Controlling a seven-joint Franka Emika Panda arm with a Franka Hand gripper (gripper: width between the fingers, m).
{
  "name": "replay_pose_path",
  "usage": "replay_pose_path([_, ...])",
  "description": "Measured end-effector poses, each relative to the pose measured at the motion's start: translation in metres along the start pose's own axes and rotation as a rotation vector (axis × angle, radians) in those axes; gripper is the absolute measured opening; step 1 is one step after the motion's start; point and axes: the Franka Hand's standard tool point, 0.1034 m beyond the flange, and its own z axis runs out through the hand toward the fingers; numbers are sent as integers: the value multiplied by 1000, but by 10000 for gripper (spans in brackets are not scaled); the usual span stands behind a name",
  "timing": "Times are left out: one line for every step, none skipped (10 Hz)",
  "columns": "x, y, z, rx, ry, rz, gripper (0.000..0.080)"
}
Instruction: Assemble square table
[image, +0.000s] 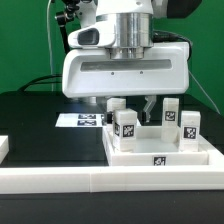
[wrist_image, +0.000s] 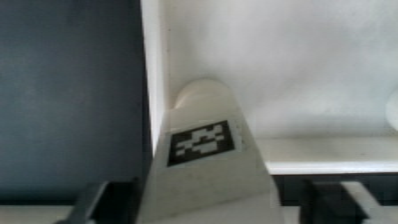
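Note:
The square tabletop (image: 150, 152) lies flat on the black table, rim up, with a tag on its front edge. Several short white legs stand upright on it. One leg (image: 117, 104) stands between my fingers, and three more stand behind it and toward the exterior view's right (image: 124, 130) (image: 168, 114) (image: 189, 128). My gripper (image: 126, 108) has come down over that leg. In the wrist view the tagged leg (wrist_image: 206, 140) sits between the dark fingers (wrist_image: 107, 200), with a narrow gap on each side. The gripper (wrist_image: 214, 205) is open around it, touching nothing.
The marker board (image: 78, 120) lies on the black table to the exterior view's left of the tabletop. A long white rail (image: 100, 182) runs along the front edge. A white block (image: 4, 148) shows at the left edge. The standing legs crowd close round the gripper.

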Motion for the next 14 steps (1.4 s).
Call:
replay_pose_path([0, 0, 0, 0, 0, 0, 296])
replay_pose_path([0, 0, 0, 0, 0, 18, 296])
replay_pose_path([0, 0, 0, 0, 0, 33, 289])
replay_pose_path([0, 0, 0, 2, 0, 69, 289])
replay_pose_path([0, 1, 0, 4, 1, 189, 289])
replay_pose_path([0, 0, 0, 5, 1, 308, 289])
replay_pose_path([-1, -1, 1, 4, 0, 426, 289])
replay_pose_path([-1, 0, 1, 3, 1, 520, 289])
replay_pose_path([-1, 0, 1, 3, 1, 602, 290])
replay_pose_path([-1, 1, 1, 9, -1, 769, 290])
replay_pose_path([-1, 1, 1, 9, -5, 876, 290])
replay_pose_path([-2, 0, 2, 6, -7, 990, 290])
replay_pose_path([-2, -2, 2, 2, -8, 1151, 290])
replay_pose_path([-3, -2, 2, -2, -7, 1272, 290])
